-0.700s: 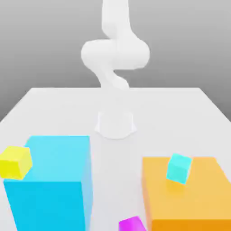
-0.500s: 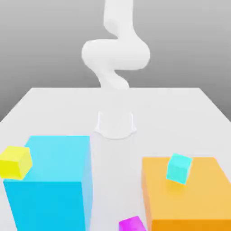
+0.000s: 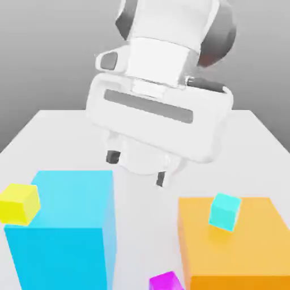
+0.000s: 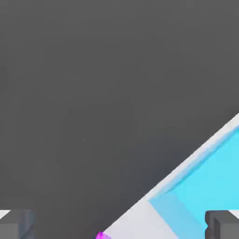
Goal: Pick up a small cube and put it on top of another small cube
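The small magenta cube (image 3: 166, 281) lies on the table (image 3: 68, 136) at the near edge of the exterior view, between the big blue block (image 3: 65, 232) and the orange block (image 3: 232, 249), well below the gripper (image 3: 137, 167). The gripper hangs high and tilted with its fingers spread apart, holding nothing. It must go down toward that cube, while the small yellow cube (image 3: 19, 204) waits on top of the blue block on the exterior view's left.

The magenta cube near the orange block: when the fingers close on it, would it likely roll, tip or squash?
The magenta cube has flat faces and sharp edges, so it probably slides rather than rolls. It looks rigid, so it likely won't squash. It is small next to the open gripper, so an off-centre grasp might twist it. It lies close to the orange block.
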Motion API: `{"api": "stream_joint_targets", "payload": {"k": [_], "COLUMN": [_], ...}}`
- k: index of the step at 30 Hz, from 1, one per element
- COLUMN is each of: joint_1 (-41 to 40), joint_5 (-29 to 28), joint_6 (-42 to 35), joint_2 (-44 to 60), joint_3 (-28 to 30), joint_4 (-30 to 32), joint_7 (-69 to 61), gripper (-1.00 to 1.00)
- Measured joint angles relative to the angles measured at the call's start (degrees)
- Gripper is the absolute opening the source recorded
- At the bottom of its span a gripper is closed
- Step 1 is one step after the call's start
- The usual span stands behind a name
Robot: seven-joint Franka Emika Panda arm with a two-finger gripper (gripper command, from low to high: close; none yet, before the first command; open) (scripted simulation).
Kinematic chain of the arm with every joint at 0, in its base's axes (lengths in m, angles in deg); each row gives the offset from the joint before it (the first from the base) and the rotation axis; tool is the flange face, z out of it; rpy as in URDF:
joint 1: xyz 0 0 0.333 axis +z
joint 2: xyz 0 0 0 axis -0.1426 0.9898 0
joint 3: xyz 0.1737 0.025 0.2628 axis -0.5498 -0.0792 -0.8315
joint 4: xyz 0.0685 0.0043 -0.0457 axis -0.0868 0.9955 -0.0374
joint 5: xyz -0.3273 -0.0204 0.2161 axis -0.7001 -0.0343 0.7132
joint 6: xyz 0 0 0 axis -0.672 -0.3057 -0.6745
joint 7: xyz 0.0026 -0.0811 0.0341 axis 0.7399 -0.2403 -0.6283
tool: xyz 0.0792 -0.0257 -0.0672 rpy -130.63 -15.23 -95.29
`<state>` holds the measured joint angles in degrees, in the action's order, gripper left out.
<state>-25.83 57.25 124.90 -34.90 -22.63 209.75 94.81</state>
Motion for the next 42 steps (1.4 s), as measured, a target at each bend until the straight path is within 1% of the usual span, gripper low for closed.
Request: {"api": "stream_joint_targets", "payload": {"k": [4,7,14,18,19,25,30,31,34,42], "joint_1": [0.5,1.2,2.1,5.2,5.7,6.0,3.0,2.7,2.7,4.4], "joint_5": [-1.1,-0.5,5.1,1.9,1.3,1.1,5.8,5.9,4.2,-3.5], "joint_6": [2.2,4.1,9.8,15.8,16.6,17.2,11.1,9.8,7.8,3.8], "joint_2": [6.9,11.6,21.3,29.3,30.5,31.0,23.0,22.9,24.9,32.1], "joint_3": [0.3,0.6,0.3,4.0,4.7,5.0,1.0,0.8,0.5,1.3], "joint_4": [0.1,0.3,0.9,-0.7,-1.0,-1.1,0.7,0.1,-2.3,-10.0], "joint_7": [8.4,13.7,22.6,26.2,26.6,26.8,23.3,22.1,17.9,6.3], "gripper": [0.00,0.00,0.00,0.00,-1.00,-1.00,-1.00,-1.00,-1.00,-1.00]}}
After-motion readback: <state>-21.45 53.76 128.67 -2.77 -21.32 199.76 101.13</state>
